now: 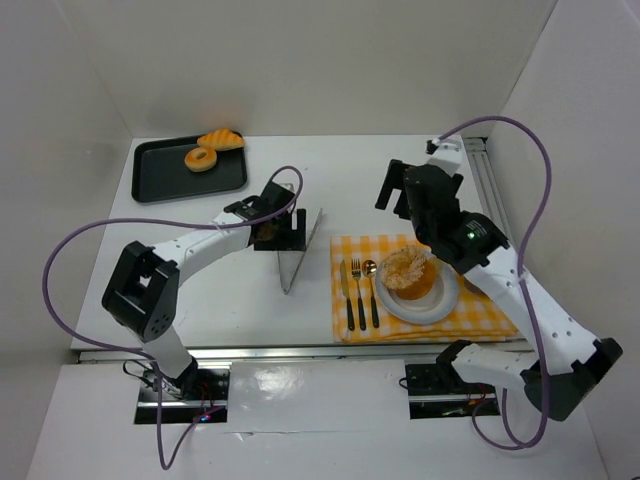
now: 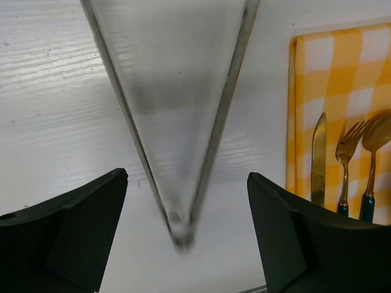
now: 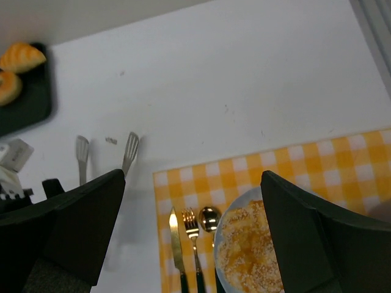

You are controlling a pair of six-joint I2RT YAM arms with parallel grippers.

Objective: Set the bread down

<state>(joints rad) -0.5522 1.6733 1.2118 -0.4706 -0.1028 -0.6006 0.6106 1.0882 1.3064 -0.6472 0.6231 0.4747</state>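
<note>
Left wrist view, and here's the picture: the left gripper (image 2: 186, 183) stands wide open, its black fingers (image 2: 79, 226) well apart on either side of the metal tongs (image 2: 177, 122). They touch neither arm of the tongs and hold nothing. The tongs slant over the white table (image 2: 49, 91), joined end nearest the fingers, arms fanning away.

From above, the tongs sit between the black tray (image 1: 150, 185) and the yellow checked placemat (image 1: 490, 315). There is bread in two places. A croissant (image 1: 220, 140) and a ring-shaped bun (image 1: 201, 158) are in the tray at the far left. A sugared piece (image 1: 410, 270) sits on the white plate (image 1: 445, 300), beside the knife (image 1: 347, 295), fork (image 1: 358, 290) and spoon (image 1: 370, 290). The right gripper (image 1: 400, 190) hangs just beyond the placemat, jaws spread, empty.

My read: with bread on the plate, the placing looks done or nearly so, and the tongs are the business now. If the arm is leaving them, it wants to rise straight up, so neither finger clips a tong arm and drags it. If it's a pick-up, it should close squarely across both arms, and gently. A springy tool could squirt out sideways.
</note>
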